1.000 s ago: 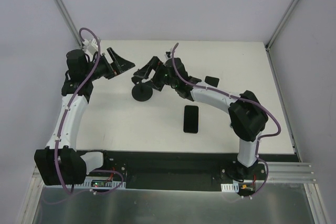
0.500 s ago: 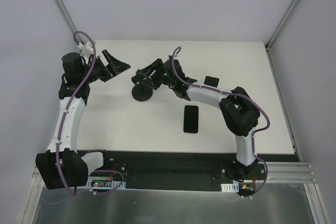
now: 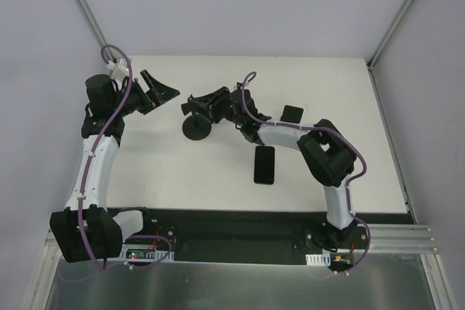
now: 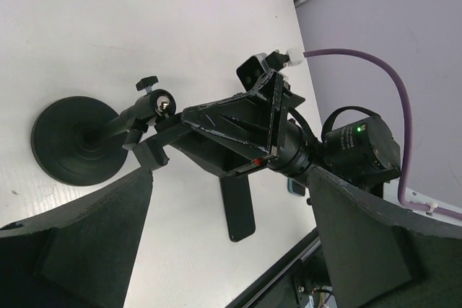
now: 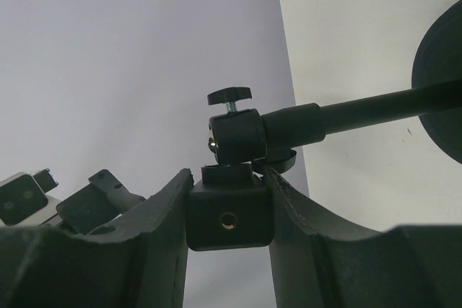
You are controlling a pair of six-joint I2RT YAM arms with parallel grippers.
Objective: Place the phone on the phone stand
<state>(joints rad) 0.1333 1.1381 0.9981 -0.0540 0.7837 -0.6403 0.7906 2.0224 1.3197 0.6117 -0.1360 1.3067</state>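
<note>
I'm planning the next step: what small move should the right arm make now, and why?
Probably tighten the grip and steady the stand. The right pincer flanks its holder block, seemingly touching both sides; the phone lies flat on the table, untouched, and the left pincer hangs open.

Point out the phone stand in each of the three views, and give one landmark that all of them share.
Top external: the phone stand is left of centre, on the table.
Left wrist: the phone stand is in the left half, its post slanting up to the right.
Right wrist: the phone stand runs from centre to the right edge.
Shared landmark: its round base.
</note>
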